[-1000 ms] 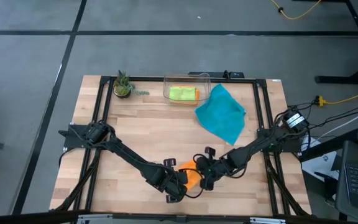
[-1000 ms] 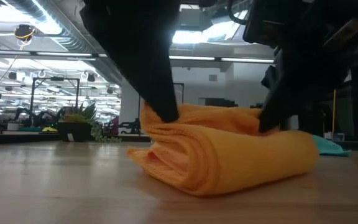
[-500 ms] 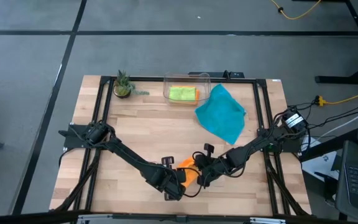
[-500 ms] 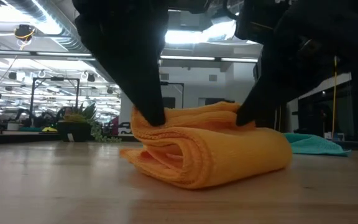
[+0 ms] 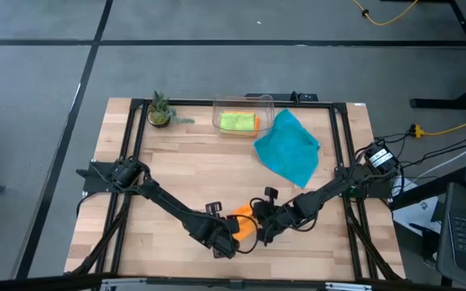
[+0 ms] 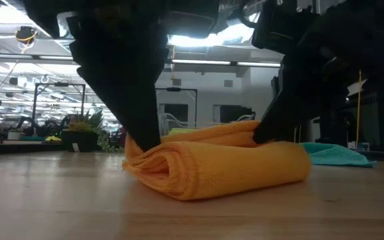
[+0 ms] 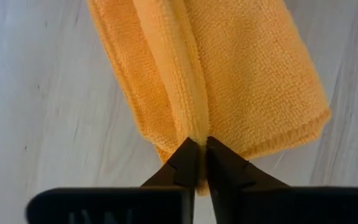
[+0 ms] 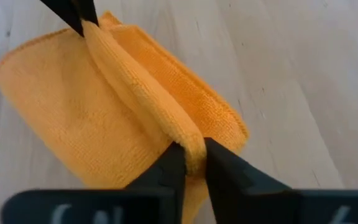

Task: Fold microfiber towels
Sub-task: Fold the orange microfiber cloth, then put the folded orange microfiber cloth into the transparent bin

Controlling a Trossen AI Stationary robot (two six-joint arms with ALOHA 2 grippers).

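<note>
An orange microfiber towel [image 6: 215, 167], folded into a thick bundle, lies on the wooden table near its front edge [image 5: 244, 224]. My left gripper [image 7: 199, 155] is shut on its left end and my right gripper [image 8: 192, 163] is shut on its right end. A teal towel [image 5: 288, 148] lies spread at the back right. A lime green towel [image 5: 235, 121] and a bit of orange cloth [image 5: 256, 123] lie in the clear bin [image 5: 243, 113]. My left gripper pinches a raised fold [image 7: 194, 127] along the orange towel's top, at its left end, between both fingers, slanting down from above. The towel's underside rests on the table. My right gripper pinches the same raised fold at its right end [image 8: 188, 140], several layers, slanting down from above. The ridge runs between both grippers.
A small potted plant [image 5: 159, 111] stands at the back left corner. The clear bin stands at the far edge, next to the teal towel. Bare wood lies between the bin and the grippers.
Both grippers have drawn the orange towel toward the table's left and a little toward the far edge, staying shut on it. The bundle has sunk lower and flatter onto the table.
</note>
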